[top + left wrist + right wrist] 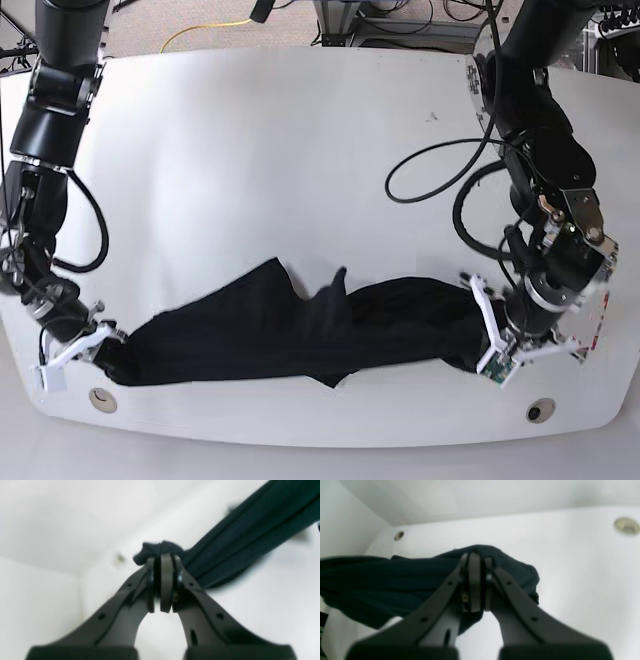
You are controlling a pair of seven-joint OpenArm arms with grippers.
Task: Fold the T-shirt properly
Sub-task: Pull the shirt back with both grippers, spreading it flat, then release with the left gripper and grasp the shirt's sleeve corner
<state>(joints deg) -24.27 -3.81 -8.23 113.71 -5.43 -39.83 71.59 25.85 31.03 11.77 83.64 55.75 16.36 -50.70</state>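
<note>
T-shirt [252, 535] fabric is running away from the left gripper [163, 562] toward the upper right in the left wrist view, as a taut, pleated black band above the white table [250, 620]. The jaws are pressing together on a small bunched tuft of the cloth at their tips.

Turning to the right wrist view, the right gripper [476, 560] is pinching the T-shirt [382, 580] with its jaws drawn narrow, and the cloth is spreading from the tips toward the left edge, with a loose lump bulging just right of them. A round hole [399, 535] is showing in the table [570, 567] beyond the cloth.

From the base view, the T-shirt [300, 335] is stretching as a long rumpled strip along the near part of the table [280, 160], between the right gripper [100, 340] at its left end and the left gripper [485, 335] at its right end.
</note>
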